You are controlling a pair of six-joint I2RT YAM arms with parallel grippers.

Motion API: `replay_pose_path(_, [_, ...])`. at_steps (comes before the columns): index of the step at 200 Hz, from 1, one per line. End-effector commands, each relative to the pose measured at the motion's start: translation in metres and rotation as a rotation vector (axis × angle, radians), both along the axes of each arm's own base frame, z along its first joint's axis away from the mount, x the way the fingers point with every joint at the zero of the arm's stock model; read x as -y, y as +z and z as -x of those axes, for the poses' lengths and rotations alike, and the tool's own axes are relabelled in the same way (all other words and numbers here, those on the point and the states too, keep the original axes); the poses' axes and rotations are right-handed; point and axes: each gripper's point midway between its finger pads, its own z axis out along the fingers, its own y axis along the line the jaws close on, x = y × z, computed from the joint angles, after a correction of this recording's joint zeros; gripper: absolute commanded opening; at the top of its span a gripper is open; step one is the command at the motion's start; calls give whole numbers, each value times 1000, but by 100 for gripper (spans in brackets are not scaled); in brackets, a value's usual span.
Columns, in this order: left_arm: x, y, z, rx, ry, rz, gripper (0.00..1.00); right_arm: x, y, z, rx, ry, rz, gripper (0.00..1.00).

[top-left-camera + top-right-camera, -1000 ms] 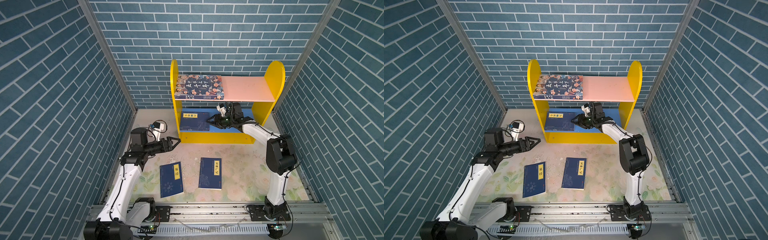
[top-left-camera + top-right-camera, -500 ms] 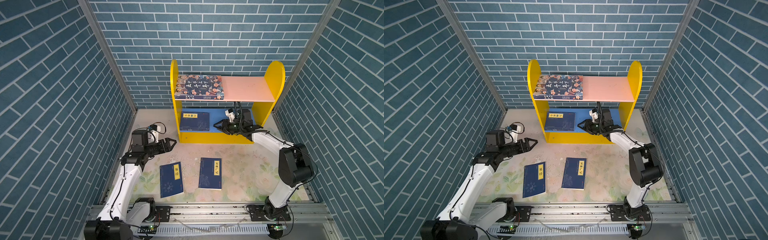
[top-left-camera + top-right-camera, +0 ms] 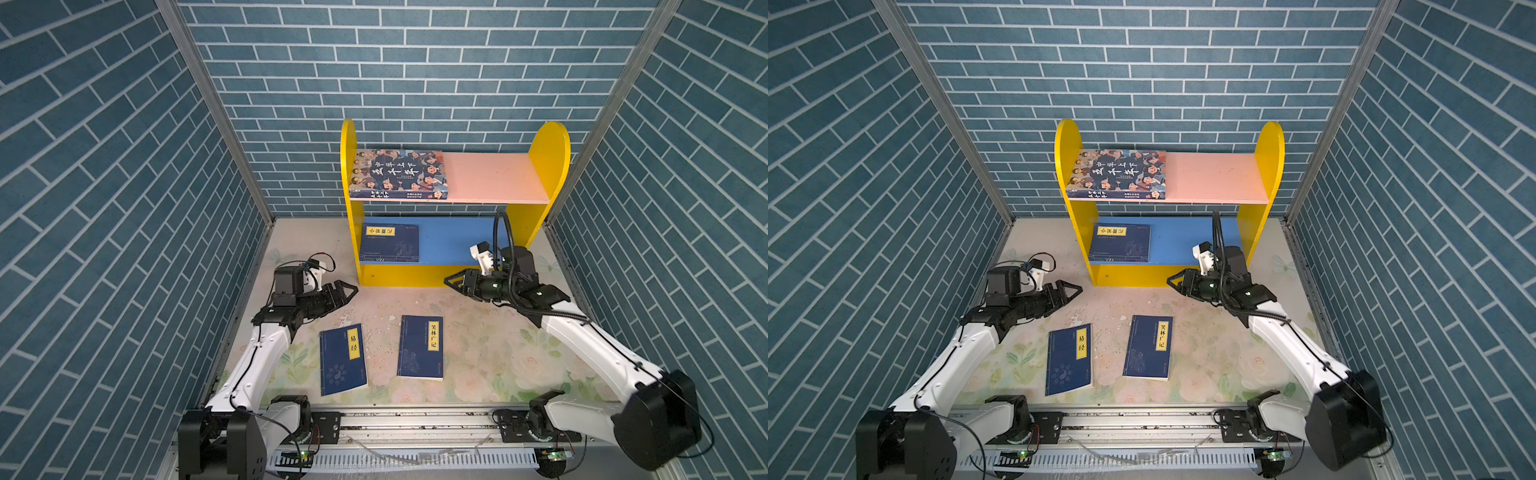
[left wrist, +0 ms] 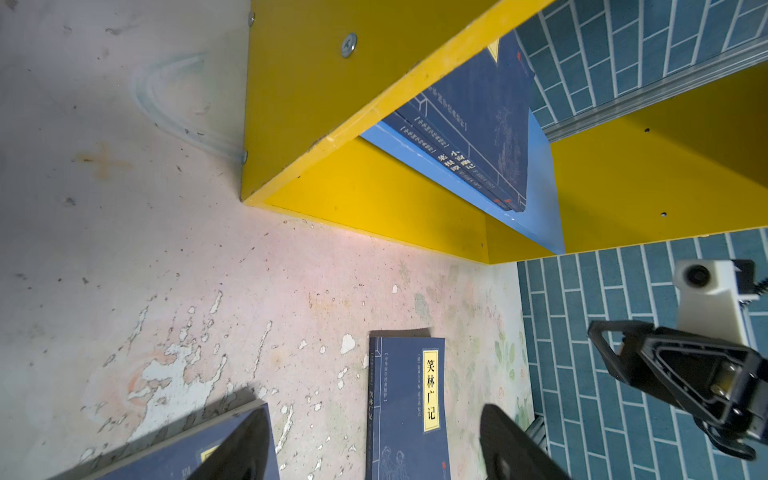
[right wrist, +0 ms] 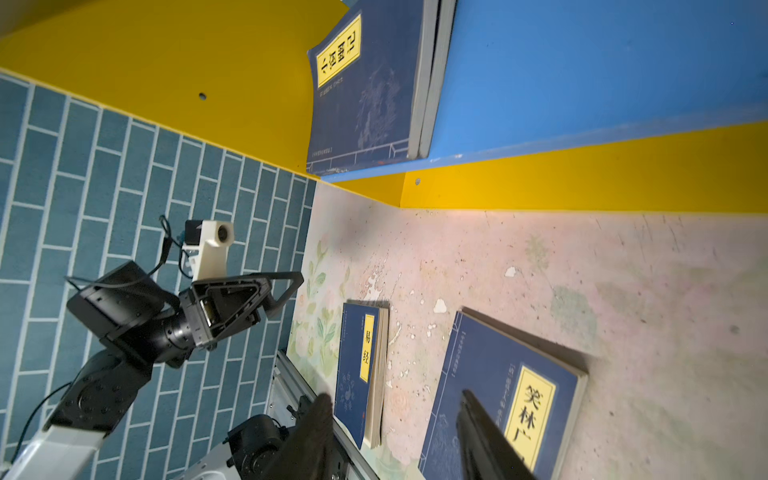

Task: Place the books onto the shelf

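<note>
In both top views the left gripper (image 3: 351, 294) hangs at left of centre, just left of the shelf's (image 3: 548, 166) lower corner. Its fingers (image 4: 245, 449) are spread wide and hold nothing. Below it in the frame, at lower centre, two navy books lie flat on the mat (image 3: 478, 353), near each other but apart: the left book (image 3: 343, 359) and the right book (image 3: 420, 347). At upper centre, the cartoon book (image 3: 399, 173) lies on the left half of the pink board (image 3: 490, 178). A navy pair (image 5: 365, 95) is stacked at the left of the blue board (image 3: 449, 245). Right of centre, the right gripper (image 3: 449, 283) hovers before the shelf base, partly open and empty.
</note>
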Motion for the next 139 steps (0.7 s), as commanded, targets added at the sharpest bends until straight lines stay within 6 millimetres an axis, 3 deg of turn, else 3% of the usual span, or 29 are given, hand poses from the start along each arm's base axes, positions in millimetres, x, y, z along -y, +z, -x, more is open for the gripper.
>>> replay_pose_path(1, [13, -6, 2, -8, -50, 26, 81, 22, -34, 42, -79, -19, 133, 53])
replay_pose_path(35, [34, -20, 8, -51, -126, 24, 81, 32, -67, 75, -153, -69, 114, 52])
replay_pose_path(52, [38, -21, 4, -50, -136, 19, 80, 32, -67, 76, -128, -91, 96, 51])
replay_pose_path(59, [35, -26, 2, -61, -123, -2, 79, 31, -64, 74, -112, -98, 84, 50])
replay_pose_path(97, [11, -9, -23, 5, -80, -206, 74, 17, -49, 48, -42, -118, 54, 40])
replay_pose_path(139, [-2, 28, -48, 190, -111, -345, 73, -3, -46, 13, -9, -130, 67, 31])
